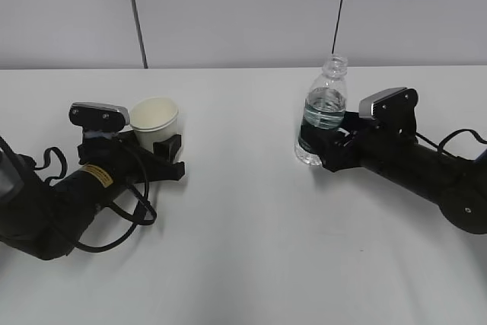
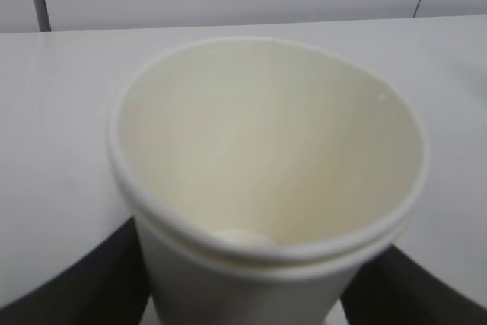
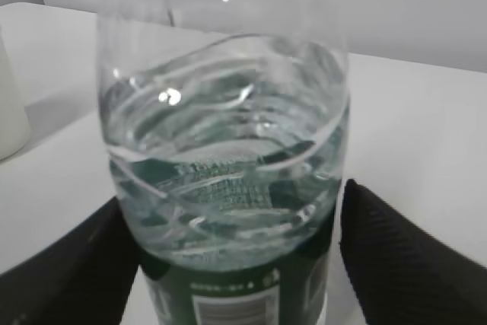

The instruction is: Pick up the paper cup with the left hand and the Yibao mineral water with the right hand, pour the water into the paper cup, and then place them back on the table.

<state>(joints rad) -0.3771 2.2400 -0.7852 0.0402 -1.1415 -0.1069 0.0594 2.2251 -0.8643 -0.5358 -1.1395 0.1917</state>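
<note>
Both black arms lie low and stretched forward along the large plain white tabletop (image 1: 251, 249). The left hand (image 1: 161, 151), the one with the yellow sticker, has its two fingers (image 2: 72, 283) on either side of the small cream-white paper cup (image 1: 154, 119), which stands upright on the left. The right hand (image 1: 323, 150) is open around the lower part of the clear ribbed water bottle with the dark green label (image 1: 323, 112), uncapped, upright and partly full, on the right.
</note>
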